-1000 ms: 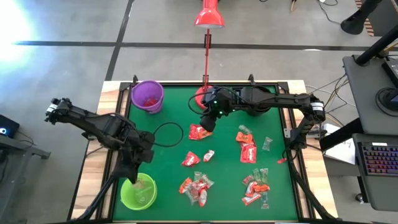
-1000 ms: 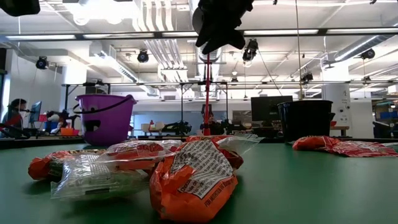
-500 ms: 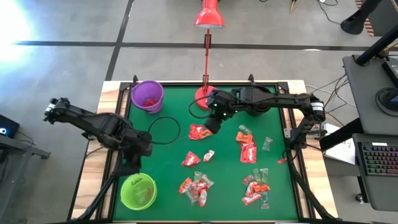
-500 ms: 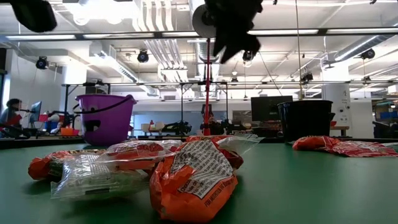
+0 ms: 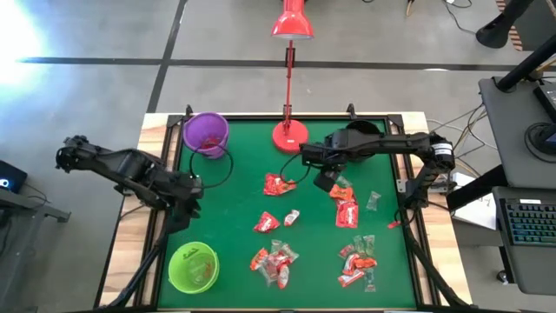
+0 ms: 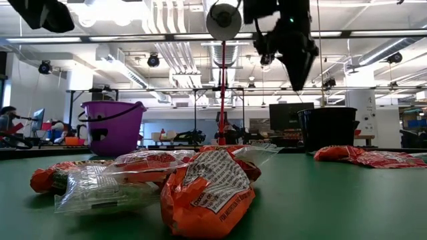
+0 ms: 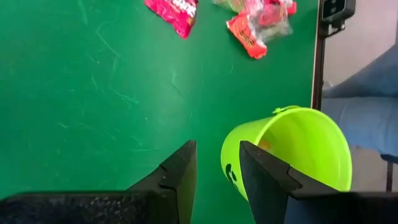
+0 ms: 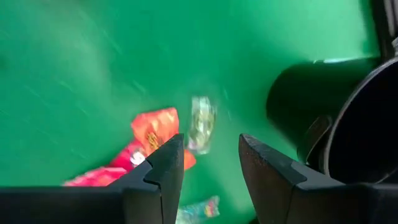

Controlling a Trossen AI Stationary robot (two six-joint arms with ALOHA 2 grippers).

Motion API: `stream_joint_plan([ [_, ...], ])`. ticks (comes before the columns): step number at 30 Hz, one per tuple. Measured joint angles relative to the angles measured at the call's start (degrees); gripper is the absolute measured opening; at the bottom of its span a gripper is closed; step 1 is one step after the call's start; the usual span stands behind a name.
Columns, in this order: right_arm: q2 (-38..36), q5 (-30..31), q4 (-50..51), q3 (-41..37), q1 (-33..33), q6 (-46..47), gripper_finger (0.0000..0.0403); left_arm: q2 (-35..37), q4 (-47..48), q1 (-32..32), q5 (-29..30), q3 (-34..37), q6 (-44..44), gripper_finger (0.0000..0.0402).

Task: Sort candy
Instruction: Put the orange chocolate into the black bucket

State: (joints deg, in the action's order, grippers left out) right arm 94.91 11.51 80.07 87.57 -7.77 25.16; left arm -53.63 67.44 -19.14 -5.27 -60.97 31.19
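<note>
Most of the sorting is not yet done, by my reckoning. The candy (image 5: 280,259) lies scattered over the middle and near right of the green table (image 5: 234,226), a dozen or so pieces. A few red ones sit in the purple bucket (image 5: 207,133) at the far left, and a couple in the green bucket (image 5: 193,267) near left. The left gripper (image 5: 187,203) hovers empty between the buckets, fingers narrowly apart. The right gripper (image 5: 325,180) hangs over the middle pieces, parted, holding nothing.
</note>
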Motion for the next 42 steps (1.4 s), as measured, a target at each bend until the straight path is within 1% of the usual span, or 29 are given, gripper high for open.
stream_joint_plan([
  [2, 0.0, -0.34, -0.04, -2.42, 0.0, -0.51, 0.0146, 0.91, -0.02, 0.0, 0.27, 0.0, 0.98, 0.0104],
  [6, 0.0, -3.53, -0.33, -7.08, -0.02, -1.86, 0.0149, 2.33, -0.02, 0.0, 0.26, 0.0, 2.98, 0.0104],
  [12, 0.02, -6.72, -3.96, -14.08, 0.02, -5.18, 0.0152, 3.53, -0.04, 0.0, 0.26, 0.0, 3.58, 0.0104],
  [16, 0.02, -11.03, -7.2, -17.97, -0.02, -6.8, 0.0149, 3.82, -0.06, 0.0, 0.26, 0.0, 3.64, 0.0104],
  [21, 0.02, -16.56, -11.32, -20.9, 0.02, -9.26, 0.0142, 3.87, -0.04, 0.0, 0.24, 0.0, 3.64, 0.0104],
  [34, 0.02, -17.51, -21.0, -26.25, -0.13, -11.72, 0.0153, 3.85, -0.09, 0.0, 0.24, -0.01, 3.66, 0.0104],
  [39, 0.01, -17.37, -26.19, -29.17, -0.13, -12.31, 0.0146, 3.83, -0.13, 0.0, 0.26, 0.0, 3.66, 0.0104],
  [42, -0.05, -17.29, -27.63, -30.28, -0.15, -12.29, 0.0132, 3.66, -0.17, 0.0, 0.28, 0.0, 3.66, 0.0104],
])
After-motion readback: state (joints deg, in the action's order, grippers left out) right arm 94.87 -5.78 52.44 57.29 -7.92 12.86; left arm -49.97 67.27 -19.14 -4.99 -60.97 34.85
